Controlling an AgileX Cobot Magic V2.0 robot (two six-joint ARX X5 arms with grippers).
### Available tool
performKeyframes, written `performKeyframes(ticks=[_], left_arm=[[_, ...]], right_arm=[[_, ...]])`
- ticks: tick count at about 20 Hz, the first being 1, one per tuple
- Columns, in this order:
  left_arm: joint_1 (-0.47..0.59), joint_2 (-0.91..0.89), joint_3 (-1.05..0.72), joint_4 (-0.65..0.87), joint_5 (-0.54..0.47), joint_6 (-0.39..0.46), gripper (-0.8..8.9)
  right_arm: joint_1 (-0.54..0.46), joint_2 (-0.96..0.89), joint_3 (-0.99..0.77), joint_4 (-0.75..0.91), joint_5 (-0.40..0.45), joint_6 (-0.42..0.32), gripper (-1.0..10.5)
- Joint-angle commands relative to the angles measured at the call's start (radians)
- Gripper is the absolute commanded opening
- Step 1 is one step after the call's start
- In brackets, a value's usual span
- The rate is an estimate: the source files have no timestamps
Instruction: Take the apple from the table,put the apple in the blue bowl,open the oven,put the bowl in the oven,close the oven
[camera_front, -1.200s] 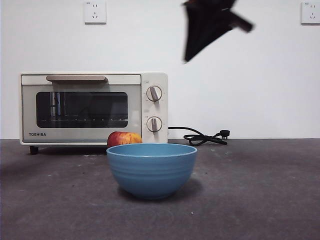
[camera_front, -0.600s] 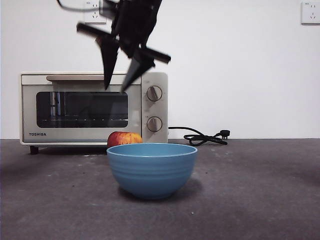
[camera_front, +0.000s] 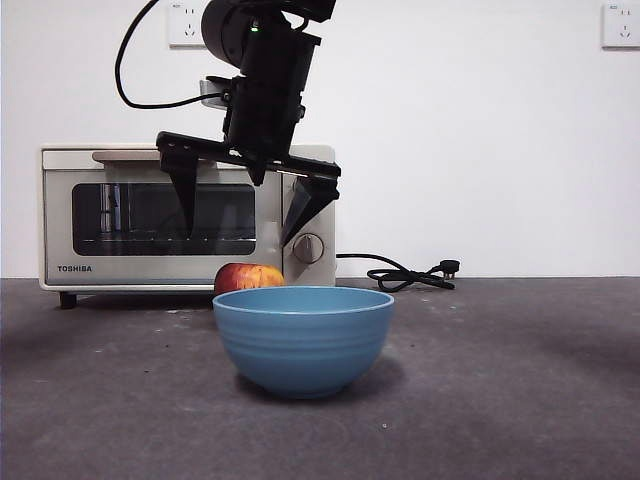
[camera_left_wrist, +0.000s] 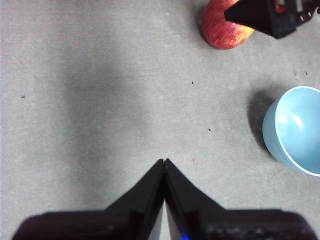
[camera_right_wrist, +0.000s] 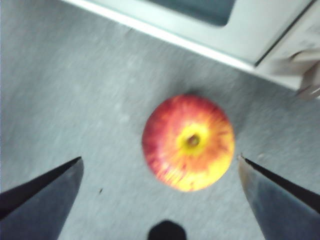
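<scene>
The right gripper (camera_front: 238, 235) is seen lowered in front of the Toshiba toaster oven (camera_front: 187, 217), above the apple (camera_front: 248, 277); half a second ago it was higher and tilted with jaws closer together, and a second ago only a dark blurred tip was seen near the top edge of the front view. Its jaws are now spread wide and level, nothing held between them. In the right wrist view the apple (camera_right_wrist: 188, 142) is seen centred between the two jaw tips, stem hollow up, apart from both. The apple is placed on the table (camera_front: 500, 400), just in front of the oven's lower edge, behind the blue bowl (camera_front: 303, 340) and partly hidden by its rim in the front view. The bowl is stood upright nearer the front edge of the table, empty as seen in the left wrist view (camera_left_wrist: 295, 131). Apple, bowl and oven are unmoved from the earlier frames. The oven door is shut. The black cord (camera_front: 405, 273) is coiled on the table beside the oven. The left gripper (camera_left_wrist: 164, 167) is held above bare table, jaws pressed together, nothing gripped.
</scene>
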Motion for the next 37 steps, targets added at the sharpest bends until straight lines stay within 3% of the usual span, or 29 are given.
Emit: performKeyframes(ticks=[1, 6, 10, 18, 19, 22, 23, 27, 31, 37], left_arm=[[-0.003, -0.001, 0.003, -0.001, 0.003, -0.006, -0.04], [-0.003, -0.001, 0.003, 0.000, 0.003, -0.002, -0.04], [-0.003, -0.001, 0.003, 0.001, 0.003, -0.002, -0.04], [-0.003, 0.001, 0.003, 0.000, 0.003, -0.002, -0.04], [-0.003, 0.001, 0.003, 0.000, 0.003, -0.002, -0.04], [-0.003, 0.001, 0.003, 0.000, 0.003, -0.002, -0.04], [-0.003, 0.001, 0.003, 0.000, 0.003, -0.002, -0.04], [-0.003, 0.001, 0.003, -0.002, 0.003, -0.002, -0.04], [-0.003, 0.001, 0.003, -0.019, 0.003, -0.001, -0.04], [-0.003, 0.001, 0.003, -0.018, 0.003, 0.002, -0.04]], right_arm=[[-0.004, 0.033, 0.004, 0.014, 0.018, 0.037, 7.0], [-0.033, 0.067, 0.004, 0.016, -0.016, 0.117, 7.0], [-0.051, 0.098, 0.004, 0.026, -0.058, 0.128, 6.9], [-0.052, 0.135, 0.004, 0.055, -0.057, 0.130, 6.8], [-0.052, 0.135, 0.004, 0.056, -0.057, 0.130, 5.9], [-0.052, 0.135, 0.004, 0.034, -0.061, 0.123, 0.4], [-0.051, 0.135, 0.004, 0.031, -0.062, 0.115, 0.0], [-0.045, 0.127, 0.007, 0.025, -0.050, 0.089, 0.0], [-0.042, 0.056, 0.043, -0.075, 0.014, -0.025, 0.0], [0.014, -0.131, 0.043, -0.187, 0.078, -0.138, 0.0]])
